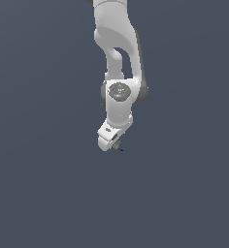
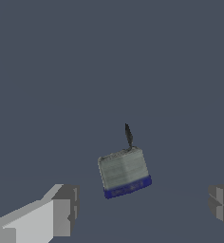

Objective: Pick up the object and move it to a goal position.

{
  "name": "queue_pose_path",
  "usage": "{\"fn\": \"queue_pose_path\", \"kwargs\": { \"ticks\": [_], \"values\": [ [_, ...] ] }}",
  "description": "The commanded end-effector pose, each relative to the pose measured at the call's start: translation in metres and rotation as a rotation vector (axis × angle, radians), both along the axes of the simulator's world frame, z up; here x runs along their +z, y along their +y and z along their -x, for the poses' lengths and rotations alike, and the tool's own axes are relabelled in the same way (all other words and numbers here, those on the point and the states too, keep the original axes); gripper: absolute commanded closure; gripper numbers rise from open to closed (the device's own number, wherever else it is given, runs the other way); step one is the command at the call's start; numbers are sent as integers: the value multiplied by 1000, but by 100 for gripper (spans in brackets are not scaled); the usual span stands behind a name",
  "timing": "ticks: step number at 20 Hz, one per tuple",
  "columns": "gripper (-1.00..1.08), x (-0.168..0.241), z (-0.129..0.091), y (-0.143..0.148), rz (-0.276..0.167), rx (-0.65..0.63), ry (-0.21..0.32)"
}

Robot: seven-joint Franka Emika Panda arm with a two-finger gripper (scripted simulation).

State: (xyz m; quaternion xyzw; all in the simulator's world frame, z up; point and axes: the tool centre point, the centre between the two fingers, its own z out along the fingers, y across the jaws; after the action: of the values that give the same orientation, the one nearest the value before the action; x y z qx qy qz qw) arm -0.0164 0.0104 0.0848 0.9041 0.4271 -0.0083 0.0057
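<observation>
The object (image 2: 125,172) is a small grey block with a blue band along one end and a thin black bit sticking out of the other. It lies on the flat dark grey surface, untouched. In the wrist view my gripper (image 2: 144,209) is open, with one grey fingertip (image 2: 64,211) on one side of the block and the other fingertip (image 2: 221,204) far off on the other side. In the exterior view the object (image 1: 119,147) is a tiny speck just under the white hand of the arm (image 1: 117,92), and the fingers are hidden there.
The dark grey floor (image 1: 48,184) spreads evenly all around the arm. No other objects or edges show in either view.
</observation>
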Motion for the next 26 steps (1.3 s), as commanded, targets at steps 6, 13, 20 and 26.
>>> {"fn": "queue_pose_path", "kwargs": {
  "ticks": [6,13,20,26],
  "values": [
    [-92,-15,4,6,-12,169,-5],
    [-92,-21,6,10,-18,247,-7],
    [-92,-23,6,10,-18,254,-7],
    [-92,-43,7,10,-18,257,-7]
  ]
}}
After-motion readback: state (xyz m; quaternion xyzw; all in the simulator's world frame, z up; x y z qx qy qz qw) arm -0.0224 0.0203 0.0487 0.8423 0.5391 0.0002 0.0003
